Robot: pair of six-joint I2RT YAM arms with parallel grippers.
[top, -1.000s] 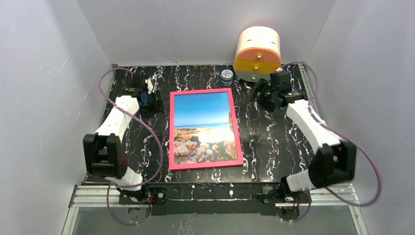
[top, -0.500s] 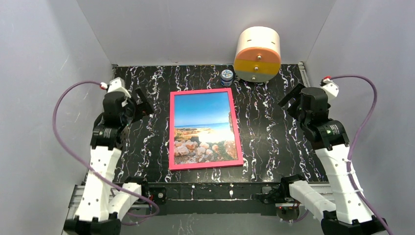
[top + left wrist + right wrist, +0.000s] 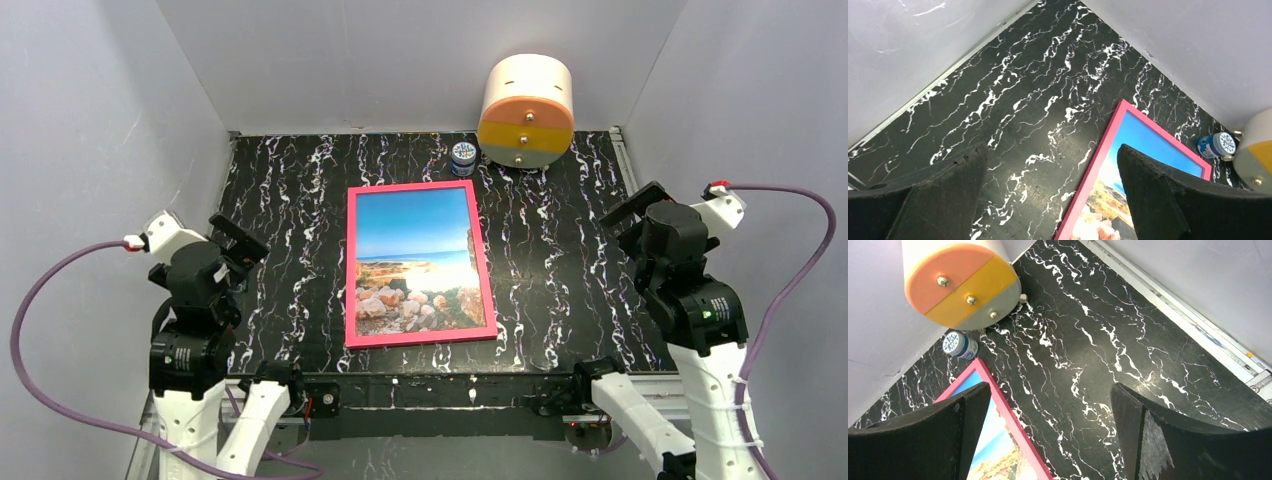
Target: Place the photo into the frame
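Note:
The frame [image 3: 351, 270], with a bright pink-red rim, lies flat on the middle of the black marbled table. The photo [image 3: 412, 228] of a coast sits inside it, picture side up. My left gripper [image 3: 238, 250] is open and empty, raised to the left of the frame. My right gripper [image 3: 630, 215] is open and empty, raised to the right of it. In the left wrist view the open gripper [image 3: 1052, 150] looks down on the frame's left rim [image 3: 1098, 175] and the photo [image 3: 1148, 145]. In the right wrist view the open gripper [image 3: 1050, 386] hangs over bare table beside the frame's right rim [image 3: 1008, 410].
A round white drawer unit [image 3: 526, 108] with orange, yellow and grey fronts stands at the back right. A small blue jar [image 3: 463, 157] stands next to it, just behind the frame's far right corner. Grey walls close in three sides. A metal rail [image 3: 1198, 325] runs along the right edge.
Both arms have moved outwards, away from the frame, and risen. Both grippers stay open. The frame and the photo have not moved.

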